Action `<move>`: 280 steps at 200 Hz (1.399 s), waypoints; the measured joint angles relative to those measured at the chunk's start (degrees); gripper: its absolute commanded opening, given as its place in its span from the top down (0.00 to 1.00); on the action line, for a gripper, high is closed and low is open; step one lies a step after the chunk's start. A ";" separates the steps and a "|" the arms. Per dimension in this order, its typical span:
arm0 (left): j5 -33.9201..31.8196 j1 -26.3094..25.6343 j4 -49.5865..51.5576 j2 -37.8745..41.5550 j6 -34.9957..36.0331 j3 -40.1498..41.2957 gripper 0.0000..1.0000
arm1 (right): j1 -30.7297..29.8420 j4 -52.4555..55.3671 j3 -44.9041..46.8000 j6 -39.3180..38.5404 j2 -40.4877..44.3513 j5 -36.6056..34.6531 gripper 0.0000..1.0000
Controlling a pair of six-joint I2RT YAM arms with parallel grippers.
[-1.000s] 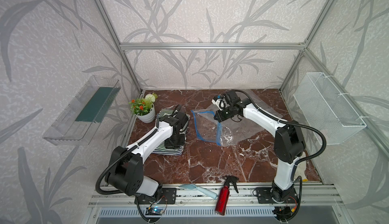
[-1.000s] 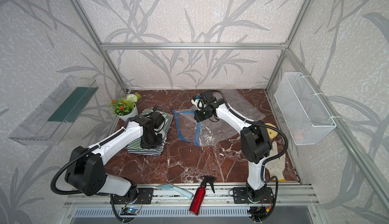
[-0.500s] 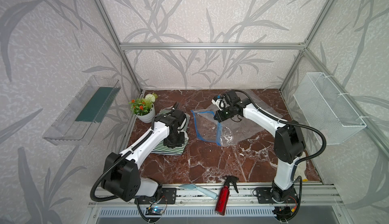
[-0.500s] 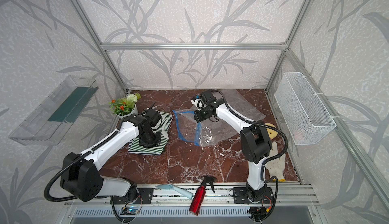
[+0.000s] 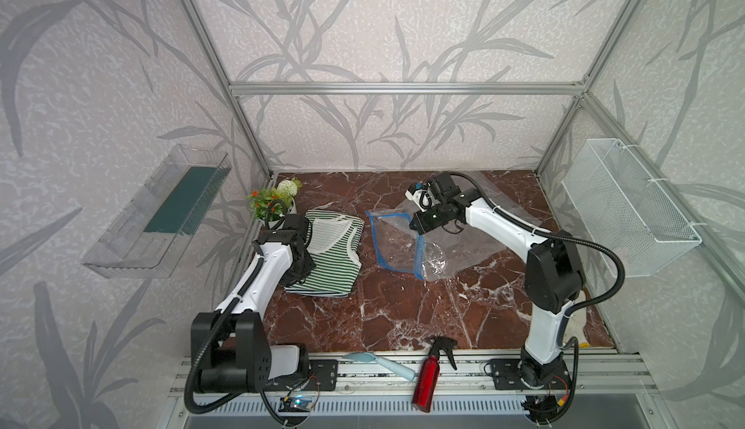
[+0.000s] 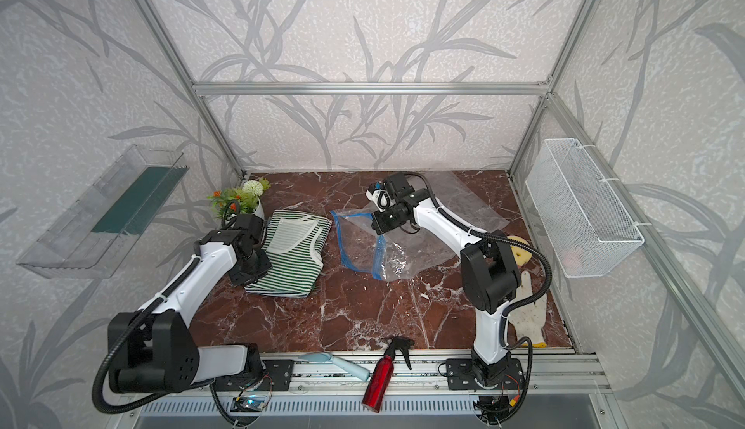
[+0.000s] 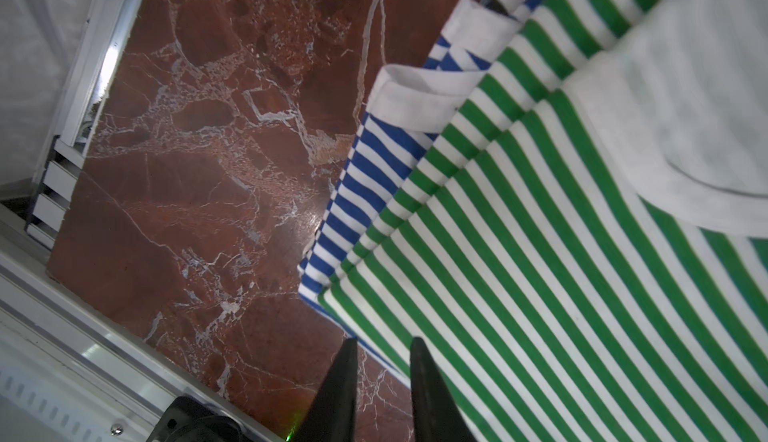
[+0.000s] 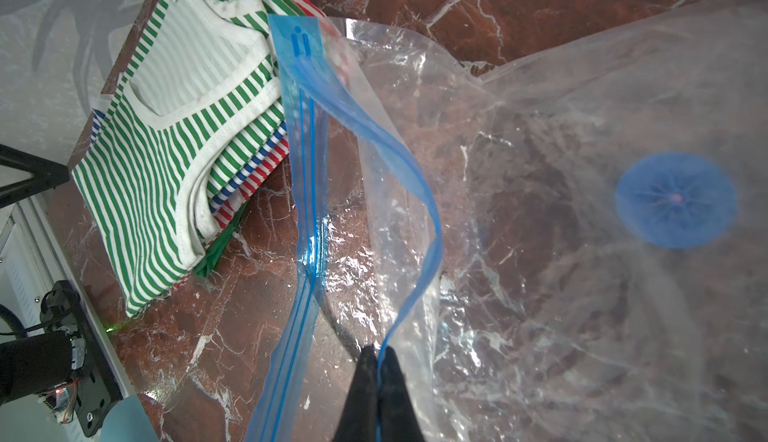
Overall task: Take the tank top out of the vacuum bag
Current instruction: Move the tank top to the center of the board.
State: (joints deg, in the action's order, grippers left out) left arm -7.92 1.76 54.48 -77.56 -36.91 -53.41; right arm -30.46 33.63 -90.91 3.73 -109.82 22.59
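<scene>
Left pincer [image 7: 384, 346] stands narrowly parted with nothing between its fingers, low over the near edge of the green-striped tank top [image 7: 582, 274]. Both wrist views show a blue-striped garment [image 7: 365, 178] folded under that top. In both top views the left arm rises from its base and slants forward, with the wrist bent down over the left side of the tank top [image 5: 330, 253], hiding the fingers. The top lies folded on the marble table [image 5: 383, 310], outside the vacuum bag [image 5: 403, 241] and to its left, with bare table between them.

From the right wrist view, the right pincer [image 8: 378, 357] is pinched closed on the upper lip of the bag's blue zip strip [image 8: 309, 170], holding it off the lower lip. The round blue valve [image 8: 675, 200] and a red-striped layer [image 8: 266, 170] in the stack show only there. The right arm stands up at its base, and its forearm reaches back and leftward over the bag [image 6: 363, 245]. A top view also shows a glove [image 6: 528, 310] beside that base.
</scene>
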 measured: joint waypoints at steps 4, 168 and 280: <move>0.00 0.37 -0.28 -0.74 -0.13 0.17 0.75 | 0.00 0.04 0.00 -0.04 0.00 0.00 0.99; 8.26 -8.26 -5.57 -0.59 5.92 -7.69 0.68 | 0.00 0.11 0.00 -0.26 0.00 0.02 0.99; 7.45 -8.35 -10.86 -21.92 8.35 -14.99 0.59 | 0.00 0.11 0.00 -0.28 0.00 0.04 0.99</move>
State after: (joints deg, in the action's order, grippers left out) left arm -0.47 -6.59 43.62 -99.48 -28.56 -68.40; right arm -30.46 33.74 -90.91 3.44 -109.82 22.63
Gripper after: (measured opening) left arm 0.407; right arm 0.048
